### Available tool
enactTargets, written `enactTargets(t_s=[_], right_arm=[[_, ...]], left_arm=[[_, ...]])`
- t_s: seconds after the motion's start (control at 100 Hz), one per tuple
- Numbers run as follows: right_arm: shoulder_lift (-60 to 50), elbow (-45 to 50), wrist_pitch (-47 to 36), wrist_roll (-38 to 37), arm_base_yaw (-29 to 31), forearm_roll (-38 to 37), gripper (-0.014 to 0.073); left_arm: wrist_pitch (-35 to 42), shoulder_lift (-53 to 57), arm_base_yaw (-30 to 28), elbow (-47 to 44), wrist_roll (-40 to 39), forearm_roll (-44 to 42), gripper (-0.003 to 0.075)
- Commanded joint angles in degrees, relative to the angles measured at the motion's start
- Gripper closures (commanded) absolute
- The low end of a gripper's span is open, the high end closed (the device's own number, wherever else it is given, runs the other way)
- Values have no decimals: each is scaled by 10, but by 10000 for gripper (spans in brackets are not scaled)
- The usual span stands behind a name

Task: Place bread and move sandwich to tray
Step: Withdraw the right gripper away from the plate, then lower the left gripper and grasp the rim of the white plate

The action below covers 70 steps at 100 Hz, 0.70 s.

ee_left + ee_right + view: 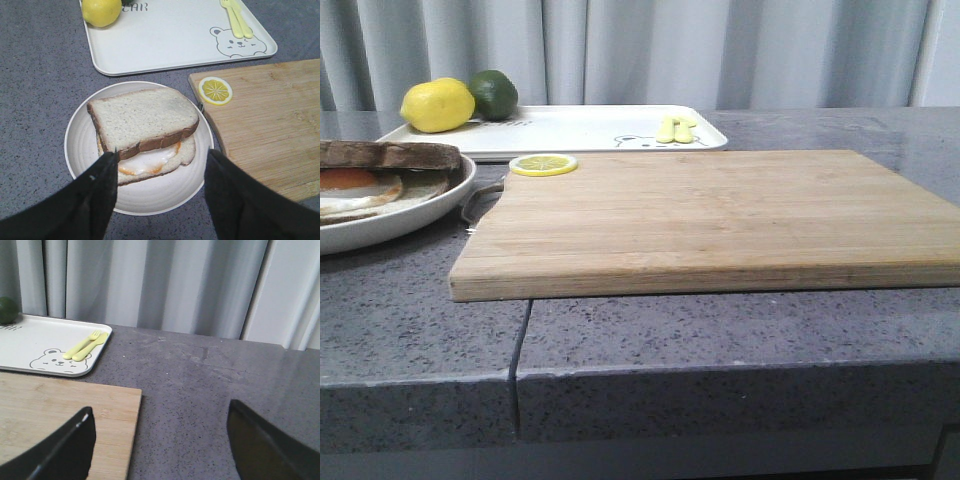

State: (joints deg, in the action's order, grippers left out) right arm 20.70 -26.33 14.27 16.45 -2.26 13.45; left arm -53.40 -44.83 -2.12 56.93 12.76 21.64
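Sandwich: assembled, lying flat on the round plate, beside the wooden board; top slice skewed, egg exposed at the claw-facing edge. Tray: beyond the plate. Left claw: spread, empty, above the plate. Right claw: spread, empty.

Light is soft, even and cool in all three views, with no hard glare. In the front view the board throws a thin shadow on the table under its near edge. The curtain is mildly soft. The dark claw fingers in both wrist views are blurred and featureless.
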Motion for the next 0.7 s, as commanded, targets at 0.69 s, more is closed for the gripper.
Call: enactTargets(t_s=[0.69], right_arm=[[4, -15, -48, -1, 4, -3, 45]], left_arm=[[79, -108, -16, 18, -95, -51, 354]])
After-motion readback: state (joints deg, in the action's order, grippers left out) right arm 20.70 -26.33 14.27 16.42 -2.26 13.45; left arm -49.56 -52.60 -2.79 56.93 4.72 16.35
